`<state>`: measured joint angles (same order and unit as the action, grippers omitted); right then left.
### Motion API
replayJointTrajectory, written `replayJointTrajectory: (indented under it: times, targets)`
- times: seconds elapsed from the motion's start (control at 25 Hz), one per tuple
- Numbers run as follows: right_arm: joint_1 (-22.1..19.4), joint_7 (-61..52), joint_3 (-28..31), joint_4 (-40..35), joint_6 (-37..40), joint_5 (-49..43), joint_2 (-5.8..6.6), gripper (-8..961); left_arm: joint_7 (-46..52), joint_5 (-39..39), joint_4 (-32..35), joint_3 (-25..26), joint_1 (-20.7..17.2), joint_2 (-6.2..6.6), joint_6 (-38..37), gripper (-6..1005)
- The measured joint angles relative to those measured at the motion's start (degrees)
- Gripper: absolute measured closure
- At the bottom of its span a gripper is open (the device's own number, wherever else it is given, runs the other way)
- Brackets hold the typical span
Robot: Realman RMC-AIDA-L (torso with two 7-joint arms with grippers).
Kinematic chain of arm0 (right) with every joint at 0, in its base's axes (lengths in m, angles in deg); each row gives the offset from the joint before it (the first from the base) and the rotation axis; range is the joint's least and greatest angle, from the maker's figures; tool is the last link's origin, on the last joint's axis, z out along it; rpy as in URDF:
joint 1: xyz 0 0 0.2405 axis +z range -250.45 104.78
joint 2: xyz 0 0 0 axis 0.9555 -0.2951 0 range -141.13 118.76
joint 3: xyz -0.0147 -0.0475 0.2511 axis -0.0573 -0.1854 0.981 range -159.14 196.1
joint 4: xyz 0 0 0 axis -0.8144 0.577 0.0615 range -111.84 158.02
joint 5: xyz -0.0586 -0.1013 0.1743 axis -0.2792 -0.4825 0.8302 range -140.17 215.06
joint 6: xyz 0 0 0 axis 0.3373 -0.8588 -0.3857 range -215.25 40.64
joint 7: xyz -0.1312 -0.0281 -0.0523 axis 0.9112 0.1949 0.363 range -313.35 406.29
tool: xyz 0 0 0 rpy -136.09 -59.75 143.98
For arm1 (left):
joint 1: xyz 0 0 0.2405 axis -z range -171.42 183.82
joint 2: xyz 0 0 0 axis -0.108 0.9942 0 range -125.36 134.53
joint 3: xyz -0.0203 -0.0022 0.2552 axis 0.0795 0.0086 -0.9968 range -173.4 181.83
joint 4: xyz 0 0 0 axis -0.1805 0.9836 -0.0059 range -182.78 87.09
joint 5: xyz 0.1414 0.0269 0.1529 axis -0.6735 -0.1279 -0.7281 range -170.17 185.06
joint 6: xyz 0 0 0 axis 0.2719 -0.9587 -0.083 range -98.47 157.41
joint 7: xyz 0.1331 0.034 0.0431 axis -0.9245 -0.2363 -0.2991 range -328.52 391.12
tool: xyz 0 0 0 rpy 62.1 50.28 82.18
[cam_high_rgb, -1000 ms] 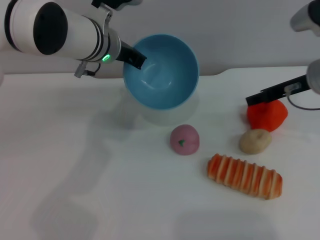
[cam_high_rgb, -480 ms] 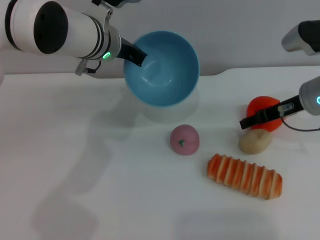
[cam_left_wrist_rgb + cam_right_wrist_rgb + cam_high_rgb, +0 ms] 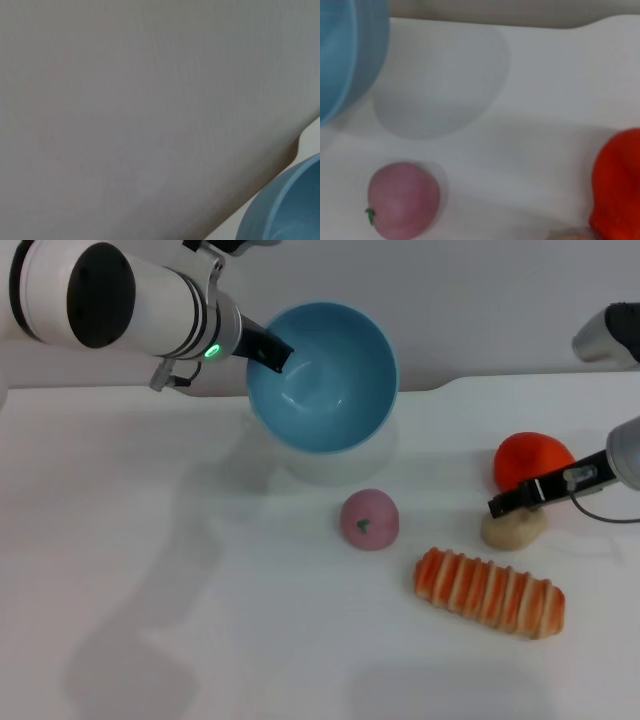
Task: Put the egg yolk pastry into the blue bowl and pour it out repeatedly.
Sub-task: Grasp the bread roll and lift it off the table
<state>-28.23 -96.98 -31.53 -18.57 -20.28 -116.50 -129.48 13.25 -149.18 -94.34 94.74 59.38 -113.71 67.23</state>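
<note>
Right hand (image 3: pixel 505 504) is sitting low over the egg yolk pastry (image 3: pixel 512 528), dark finger right on top of it. I only see one finger edge-on, so can't tell how wide the hand is or whether it has a hold yet. The pastry lies on the table (image 3: pixel 200 620) directly under that hand, with an orange-red lump (image 3: pixel 532 459) just behind it and the striped bread (image 3: pixel 489 591) near on the front side.

My guess: light, matte, a bit rough, so it shouldn't slip much, but it's round and probably crumbly-soft, so squeeze gently across the widest middle, not the top.

Left hand (image 3: pixel 268 350) is clamped on the rim of the blue bowl (image 3: pixel 325 380), holding it up and tilted, well off to the side of the right hand. Pink ball (image 3: pixel 369 519) sits between.
</note>
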Motion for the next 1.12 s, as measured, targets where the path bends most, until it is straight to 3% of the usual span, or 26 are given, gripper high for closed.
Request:
replayJointTrajectory:
  times: [0.48,0.96,1.12]
  targets:
    - [-1.18,-0.12,0.04,5.22,-4.22,-0.04,0.01,487,-0.21,0.0,0.28,-0.1,0.55,-0.08,-0.5,999]
    - [-2.39,1.93,0.09,3.71,-5.76,0.41,-0.04,495,-0.3,0.0,0.51,-0.18,0.63,-0.09,-0.5,999]
    - [-2.08,3.22,-0.1,1.94,-4.87,1.67,-0.11,557,-0.21,0.0,0.68,-0.18,0.59,-0.09,-0.49,999]
